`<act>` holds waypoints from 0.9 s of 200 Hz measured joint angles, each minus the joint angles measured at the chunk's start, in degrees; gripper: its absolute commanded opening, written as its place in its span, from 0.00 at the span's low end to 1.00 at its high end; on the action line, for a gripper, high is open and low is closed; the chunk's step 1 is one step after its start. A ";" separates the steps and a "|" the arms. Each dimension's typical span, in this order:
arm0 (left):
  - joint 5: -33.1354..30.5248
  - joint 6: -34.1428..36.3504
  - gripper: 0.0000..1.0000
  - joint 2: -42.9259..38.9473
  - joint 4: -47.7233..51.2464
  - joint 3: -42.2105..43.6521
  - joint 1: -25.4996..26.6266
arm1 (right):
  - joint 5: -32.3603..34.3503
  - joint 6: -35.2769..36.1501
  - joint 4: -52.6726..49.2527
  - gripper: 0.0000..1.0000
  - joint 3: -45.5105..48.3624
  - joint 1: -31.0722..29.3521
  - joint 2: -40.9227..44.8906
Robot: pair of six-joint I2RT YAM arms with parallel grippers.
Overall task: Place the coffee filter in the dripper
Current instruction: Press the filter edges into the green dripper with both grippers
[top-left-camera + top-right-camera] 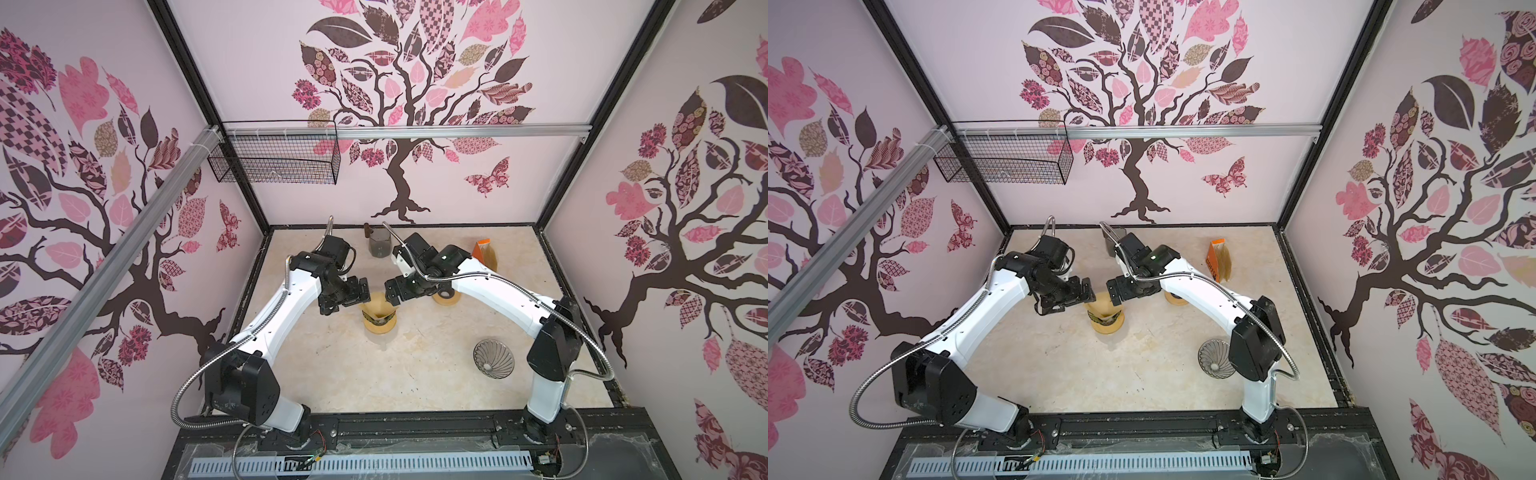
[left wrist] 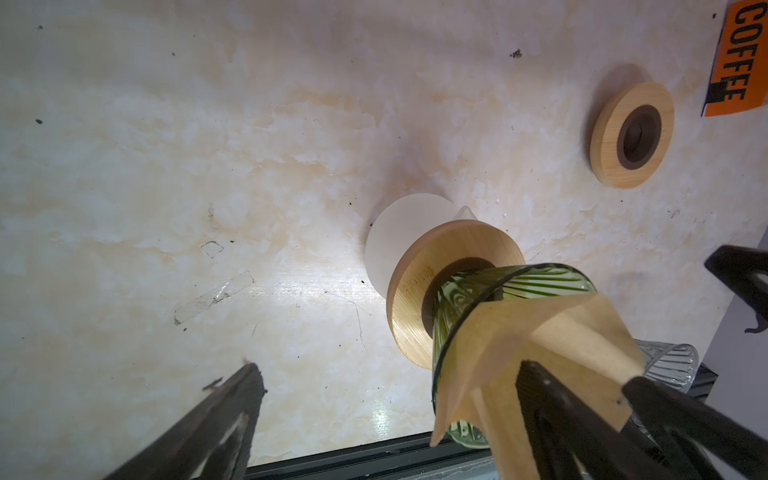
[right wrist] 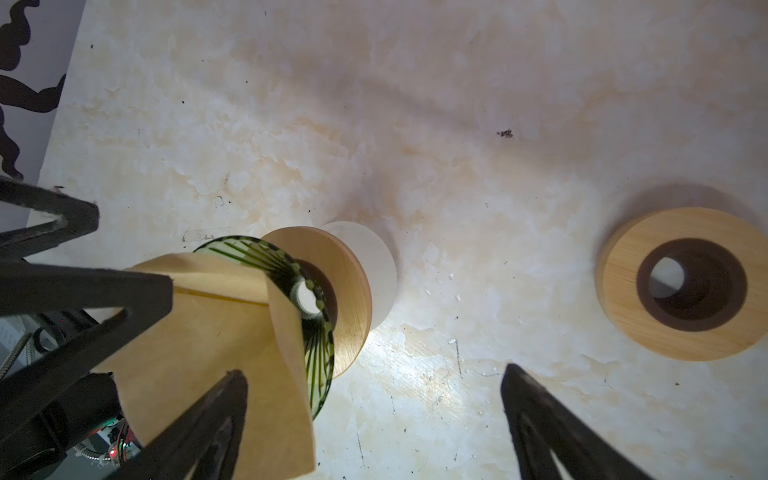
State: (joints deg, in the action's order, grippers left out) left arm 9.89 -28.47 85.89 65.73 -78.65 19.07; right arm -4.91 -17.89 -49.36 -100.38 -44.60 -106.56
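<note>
The green glass dripper stands on a wooden ring over a white base, mid-table. The brown paper coffee filter sits in its mouth, creased, and rises above the rim. My left gripper hangs open on its left; one finger lies against the paper. On the other side my right gripper is open too. One of its fingers is in front of the filter, with a paper flap in the gap.
A second wooden ring lies just right of the dripper, under the right arm. An orange coffee packet and a grey cup stand at the back. A clear glass dripper lies front right. A wire basket hangs on the back wall.
</note>
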 measured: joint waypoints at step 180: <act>-0.59 0.39 0.98 -0.15 -0.02 4.48 0.07 | 2.16 1.01 0.81 0.98 2.91 0.04 0.00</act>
State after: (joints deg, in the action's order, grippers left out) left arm 9.30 -28.08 85.73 65.71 -74.17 19.14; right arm -2.74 -16.88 -48.56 -97.47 -44.56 -106.56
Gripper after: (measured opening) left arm 0.981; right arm 0.983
